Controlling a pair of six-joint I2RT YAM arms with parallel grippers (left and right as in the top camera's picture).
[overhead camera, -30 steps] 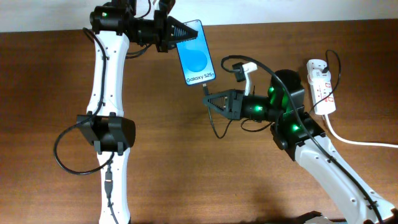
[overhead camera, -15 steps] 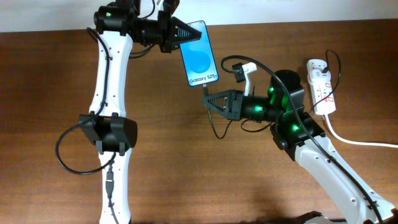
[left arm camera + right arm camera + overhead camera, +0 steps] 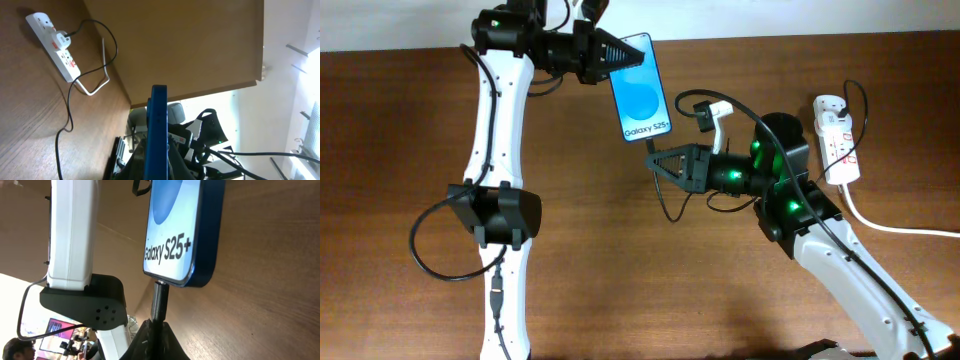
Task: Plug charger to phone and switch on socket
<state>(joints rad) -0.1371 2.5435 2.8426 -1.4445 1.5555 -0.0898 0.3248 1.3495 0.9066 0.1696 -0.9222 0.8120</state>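
Note:
The phone (image 3: 641, 92), blue screen with "Galaxy S25+" text, is held above the table by my left gripper (image 3: 620, 55), which is shut on its top end. In the left wrist view the phone (image 3: 157, 130) shows edge-on between the fingers. My right gripper (image 3: 658, 161) is shut on the charger's connector (image 3: 160, 302), whose tip touches the phone's (image 3: 182, 230) bottom edge. The thin black charger cable (image 3: 665, 205) loops under the right gripper; it also shows in the left wrist view (image 3: 67, 110). The white socket strip (image 3: 837, 138) lies at the far right; it also shows in the left wrist view (image 3: 52, 40).
A thick white lead (image 3: 890, 226) runs from the socket toward the right edge. A white adapter (image 3: 831, 103) sits in the strip's far end. The left arm's elbow hangs over the table's left part. The table's far edge is close behind the phone.
The left gripper and phone shifted slightly right toward the connector. The right arm has stayed in place.

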